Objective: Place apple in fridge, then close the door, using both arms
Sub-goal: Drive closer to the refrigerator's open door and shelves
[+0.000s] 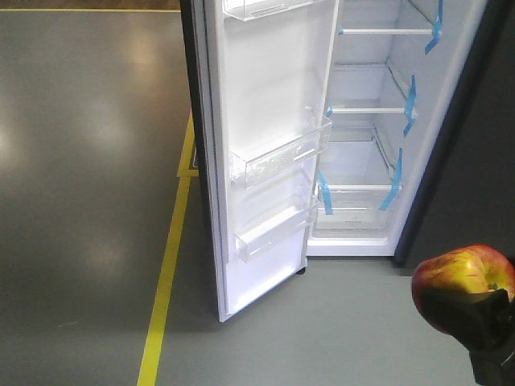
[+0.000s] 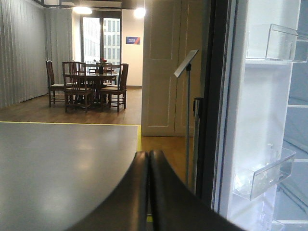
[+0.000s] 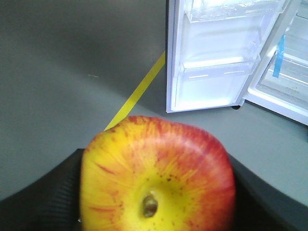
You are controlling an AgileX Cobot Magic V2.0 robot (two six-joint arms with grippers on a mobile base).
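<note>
The apple [image 1: 460, 277], red with yellow patches, is held low at the front right, out in front of the fridge [image 1: 451, 121]. My right gripper [image 1: 475, 312] is shut on it. In the right wrist view the apple [image 3: 159, 178] fills the lower middle with its stem dimple facing the camera, and black fingers [image 3: 43, 197] press on both sides. The fridge stands open, showing its white interior, glass shelves and blue tape. The door [image 1: 265, 121] is swung wide to the left, its clear bins facing me. My left gripper [image 2: 148, 156] is shut and empty, well short of the door.
A yellow tape line [image 1: 165, 281] runs along the grey floor left of the door. A dark panel [image 1: 483, 161] stands right of the fridge. A sign stand [image 2: 186, 96] is behind the door, with a dining table and chairs [image 2: 89, 84] far off.
</note>
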